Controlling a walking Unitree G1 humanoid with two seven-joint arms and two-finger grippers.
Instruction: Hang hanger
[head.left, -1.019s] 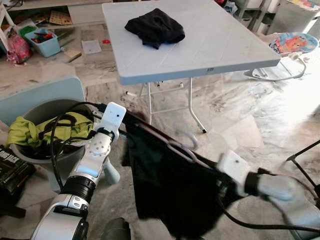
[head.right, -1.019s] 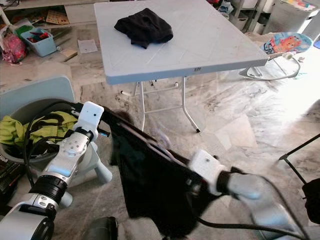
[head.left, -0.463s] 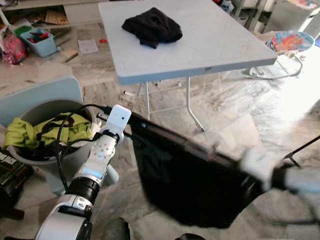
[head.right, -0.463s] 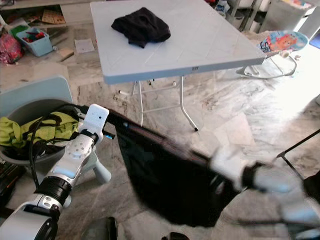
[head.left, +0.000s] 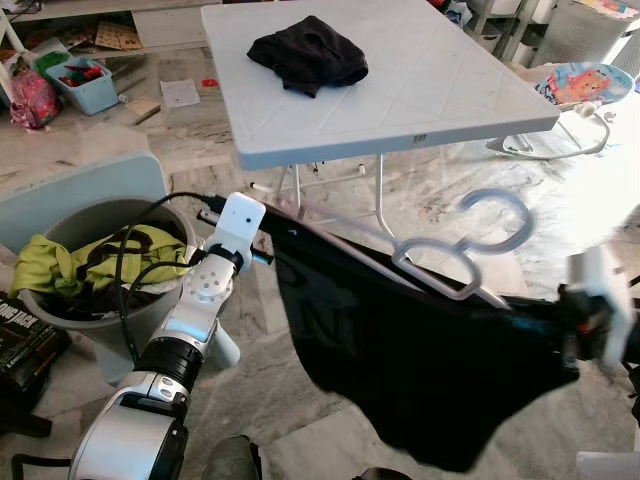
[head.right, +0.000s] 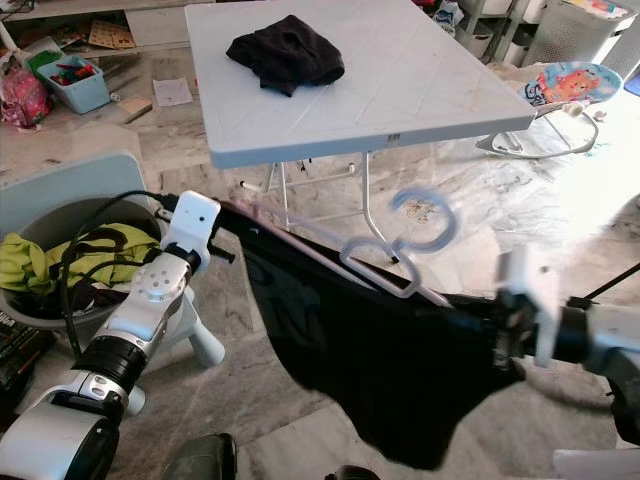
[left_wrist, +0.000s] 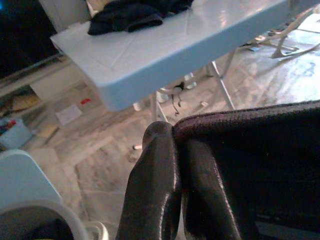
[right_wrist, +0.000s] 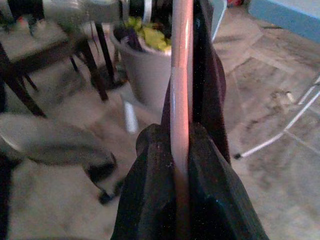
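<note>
left claw (left_wrist: 177, 165) clamped on black garment (head.left: 420, 350) edge, right claw (right_wrist: 181, 150) clamped on hanger (head.left: 455, 265) arm, garment stretched between both claws

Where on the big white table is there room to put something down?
Most of the white folding table is bare: the whole near half up to its front edge, and the side towards the robot's right. Only the far corner on its left is taken, by the crumpled black cloth.
</note>
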